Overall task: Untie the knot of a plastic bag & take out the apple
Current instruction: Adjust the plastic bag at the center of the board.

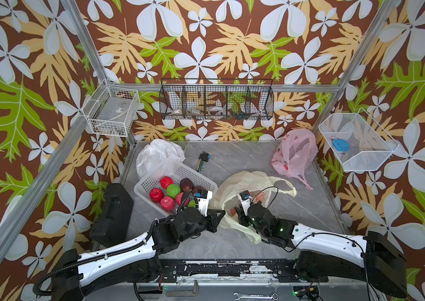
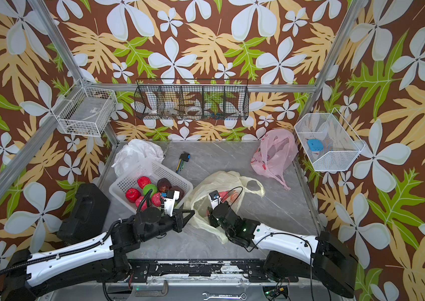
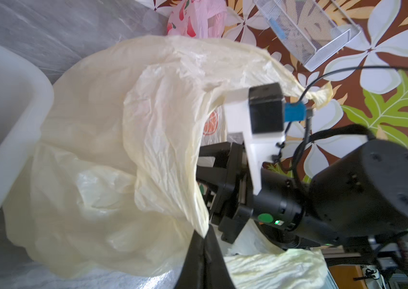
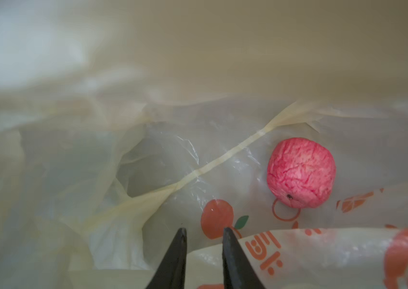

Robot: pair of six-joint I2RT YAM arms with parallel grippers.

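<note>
A pale yellow plastic bag lies in the middle of the table with its mouth standing open; no knot shows. My left gripper is shut on the bag's edge and holds it up. My right gripper is inside the bag, its jaws a little apart with nothing between them. A wrinkled pink-red apple lies on the bag's printed inner film, ahead of the right fingertips and off to one side, not touching them.
A white plastic basket of red and green fruit stands just left of the bag, beside my left wrist. At the back lie a pink bag, a white bag and a small tool. A black case stands at the left edge.
</note>
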